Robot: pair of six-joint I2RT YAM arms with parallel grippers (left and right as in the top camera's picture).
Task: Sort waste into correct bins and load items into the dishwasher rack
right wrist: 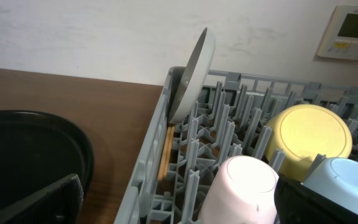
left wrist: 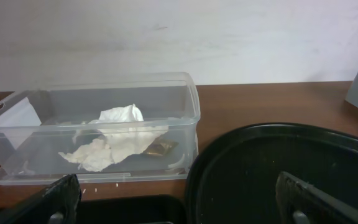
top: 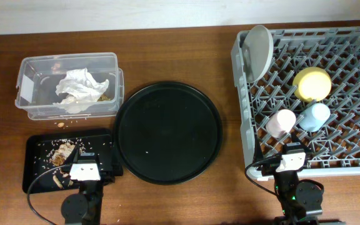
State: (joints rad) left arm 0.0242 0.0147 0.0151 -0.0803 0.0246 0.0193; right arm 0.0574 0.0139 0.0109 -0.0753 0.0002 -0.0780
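My left gripper (left wrist: 179,198) and right gripper (right wrist: 179,199) gape empty. The napkin (top: 80,87) is in the clear box (top: 67,57). The plate (top: 258,50) stands on edge in the rack (top: 240,94), presumably to drain.

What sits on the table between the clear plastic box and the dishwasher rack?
The large round black tray lies between the clear plastic box and the dishwasher rack; the overhead view shows it best.

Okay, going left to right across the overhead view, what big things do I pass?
Clear plastic box → large round black tray → dishwasher rack. The shallow black tray shares the box's span, so it's left out.
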